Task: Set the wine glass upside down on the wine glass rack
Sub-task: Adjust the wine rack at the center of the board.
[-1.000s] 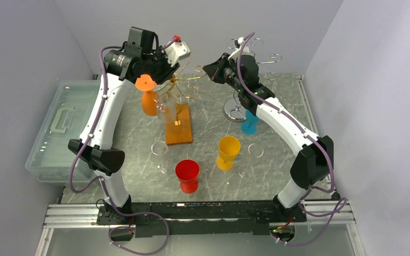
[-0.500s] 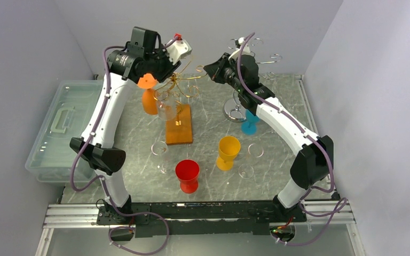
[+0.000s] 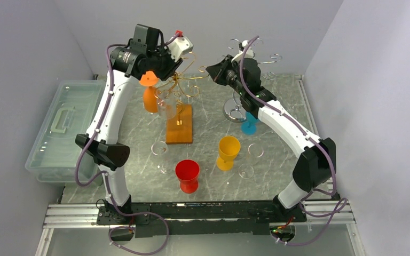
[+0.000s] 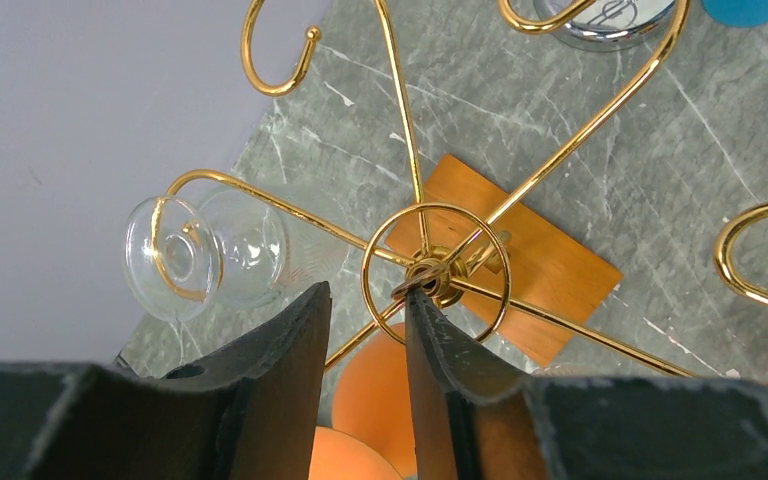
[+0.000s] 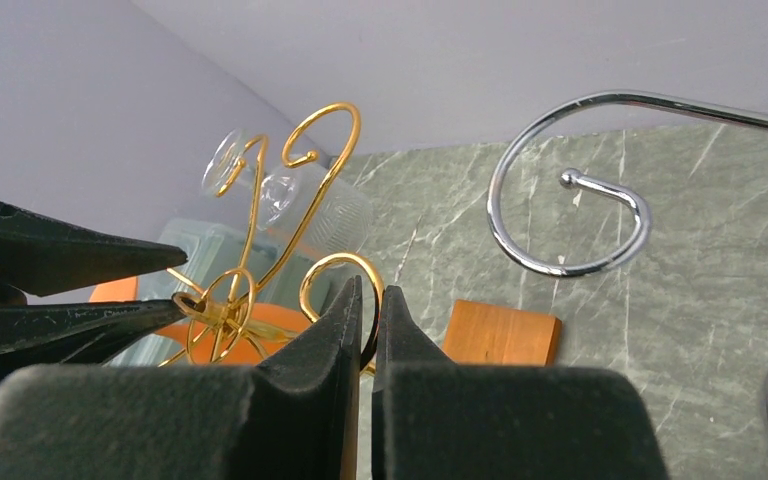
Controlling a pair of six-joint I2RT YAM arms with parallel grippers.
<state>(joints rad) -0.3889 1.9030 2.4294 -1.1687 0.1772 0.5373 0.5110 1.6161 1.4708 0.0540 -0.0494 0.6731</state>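
The gold wire wine glass rack (image 3: 184,85) stands on a wooden base (image 3: 179,125). A clear wine glass (image 4: 200,255) hangs upside down from one of its hooks. My left gripper (image 3: 157,72) hovers over the rack's centre ring (image 4: 435,270). An orange wine glass (image 3: 149,101) hangs upside down from the rack. My right gripper (image 5: 370,290) is shut on one gold hook arm (image 5: 332,262) of the rack, on the rack's right side (image 3: 205,68).
A chrome rack (image 3: 269,58) stands at the back right on a round base (image 3: 235,112), with a blue glass (image 3: 250,125) beside it. Yellow (image 3: 228,151), red (image 3: 187,173) and clear glasses (image 3: 159,152) stand nearer. A plastic bin (image 3: 58,128) sits at the left.
My left gripper has shifted a little right, the orange glass's foot moving with it. The right gripper stays shut on the gold hook.
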